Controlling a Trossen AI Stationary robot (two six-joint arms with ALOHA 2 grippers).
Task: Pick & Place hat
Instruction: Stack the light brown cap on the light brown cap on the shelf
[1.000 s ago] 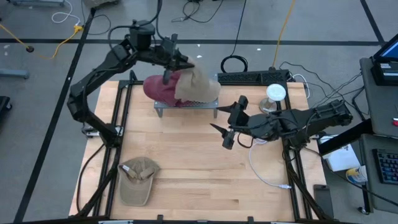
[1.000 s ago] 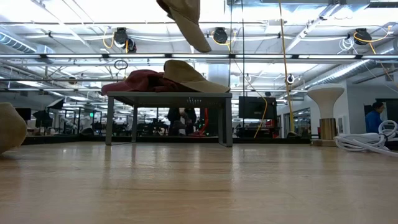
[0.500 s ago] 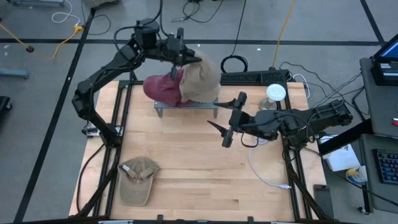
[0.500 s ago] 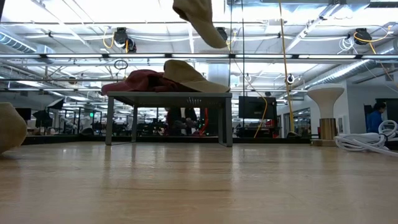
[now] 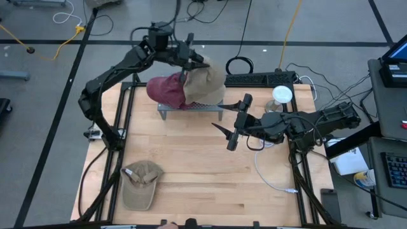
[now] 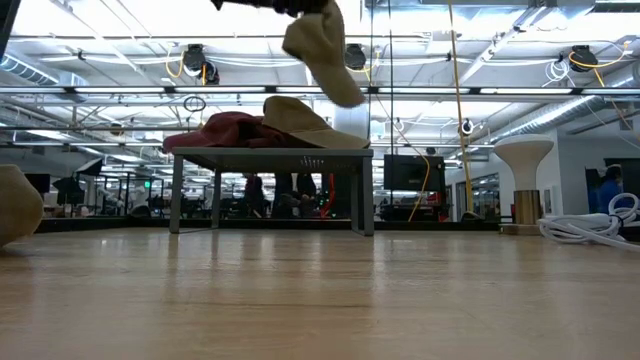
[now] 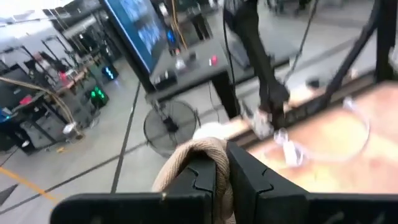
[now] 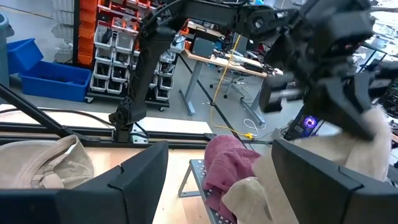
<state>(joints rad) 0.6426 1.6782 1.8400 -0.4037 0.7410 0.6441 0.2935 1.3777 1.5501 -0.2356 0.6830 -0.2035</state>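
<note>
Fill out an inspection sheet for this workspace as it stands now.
Surface: wooden table, bare across the middle.
Job's things: one tan hat hangs from the left claw, lifted above the small metal stand; a red hat and a second tan one lie on the stand; another tan hat lies on the table's near left.
Clutter: white round object at the right rear edge.
Claws: left claw shut on the tan hat; right claw open, above the table, holding nothing.
Cables: white cable on the table's right side; black and yellow cables on the floor behind.
Surroundings: workshop benches, screens, a person far off.
</note>
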